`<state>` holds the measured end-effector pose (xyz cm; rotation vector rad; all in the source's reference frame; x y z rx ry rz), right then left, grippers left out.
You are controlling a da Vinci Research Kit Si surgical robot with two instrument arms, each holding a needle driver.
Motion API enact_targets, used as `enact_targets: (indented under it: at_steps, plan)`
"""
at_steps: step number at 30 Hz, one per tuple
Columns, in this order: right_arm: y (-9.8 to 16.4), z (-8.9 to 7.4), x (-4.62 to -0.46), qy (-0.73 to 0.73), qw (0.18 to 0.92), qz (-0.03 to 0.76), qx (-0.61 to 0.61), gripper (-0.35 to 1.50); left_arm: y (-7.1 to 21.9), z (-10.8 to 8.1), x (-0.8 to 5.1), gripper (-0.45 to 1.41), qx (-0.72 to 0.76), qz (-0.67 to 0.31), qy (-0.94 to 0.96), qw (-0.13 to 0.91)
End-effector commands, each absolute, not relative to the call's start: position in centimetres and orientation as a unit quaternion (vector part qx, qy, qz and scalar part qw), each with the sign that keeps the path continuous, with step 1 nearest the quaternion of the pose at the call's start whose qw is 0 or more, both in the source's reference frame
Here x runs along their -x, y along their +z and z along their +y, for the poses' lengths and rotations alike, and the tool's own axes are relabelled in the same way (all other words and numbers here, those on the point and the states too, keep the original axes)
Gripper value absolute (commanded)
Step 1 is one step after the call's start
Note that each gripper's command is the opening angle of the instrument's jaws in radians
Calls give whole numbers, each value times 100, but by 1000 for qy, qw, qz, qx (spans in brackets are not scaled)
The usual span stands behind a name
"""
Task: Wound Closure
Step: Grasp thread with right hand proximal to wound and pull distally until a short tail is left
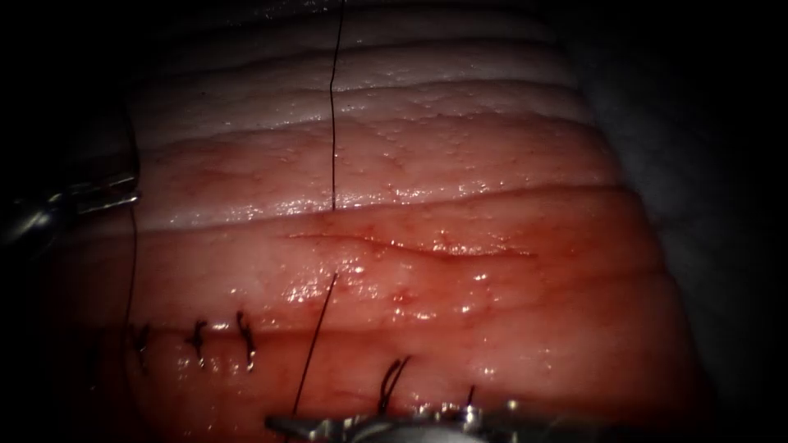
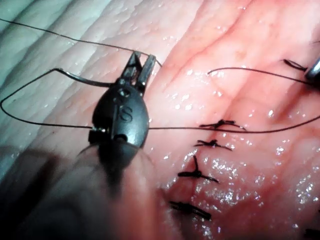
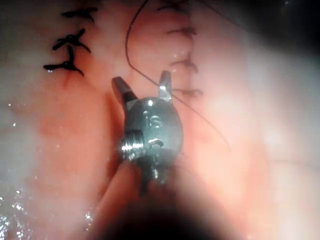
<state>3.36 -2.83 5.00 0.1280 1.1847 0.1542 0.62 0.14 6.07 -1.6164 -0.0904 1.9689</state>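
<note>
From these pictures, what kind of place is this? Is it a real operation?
Most likely a surgical training bench, not an operation: a slab of layered tissue with rows of finished stitches, loose thread, and two robot needle drivers, the left tool and the right tool.

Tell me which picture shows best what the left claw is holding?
The left wrist view. There the left claw is seen close up, jaws open, with thread looped around it above the tissue. In the endoscope view it sits at the dim edge, its grip hard to make out. The right wrist view looks at the right claw, jaws open, holding nothing.
</note>
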Motion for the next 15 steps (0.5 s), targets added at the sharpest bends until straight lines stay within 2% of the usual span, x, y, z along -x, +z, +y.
enact_targets:
  at_steps: [1, 7, 15]
  plan:
    - [517, -266, -328, 76, 823, 560, -49, 118, 614, 15, -57, -45, 606, -33, 739, 292]
    - [550, -229, -310, 82, 822, 563, -20, 116, 622, 12, -53, -45, 603, -35, 741, 293]
    - [610, -195, -327, 77, 831, 551, 8, 121, 623, 7, -52, -45, 601, -36, 741, 297]
